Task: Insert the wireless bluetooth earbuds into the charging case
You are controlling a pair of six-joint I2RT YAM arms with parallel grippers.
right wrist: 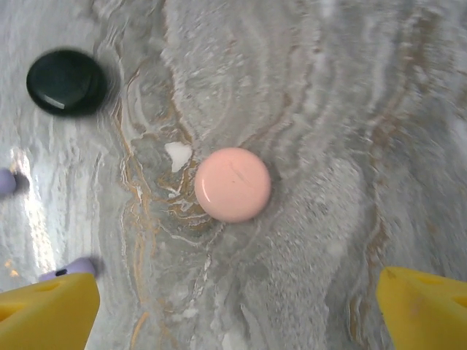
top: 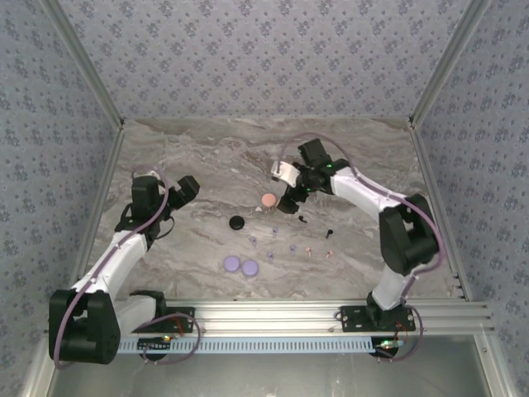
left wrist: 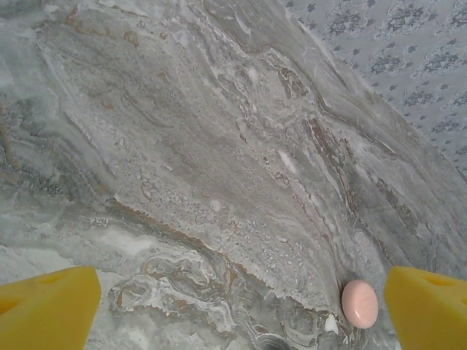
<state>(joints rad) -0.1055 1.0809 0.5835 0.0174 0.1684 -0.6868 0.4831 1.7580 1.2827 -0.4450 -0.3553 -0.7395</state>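
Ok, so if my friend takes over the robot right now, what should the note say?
Left gripper: open, empty, over the table, left of everything.
Right gripper: open, empty, above the pink case.
Earbuds: loose on the table, just right of the black case and two lavender discs.
Done: no earbud is in a case.
Left: pick up each earbud and put it in.

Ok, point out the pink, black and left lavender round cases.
Pink round case [right wrist: 233, 184], right wrist view, top centre.
Black round case [right wrist: 66, 82], right wrist view, top centre.
Left lavender round case [top: 231, 264], top external view, centre.
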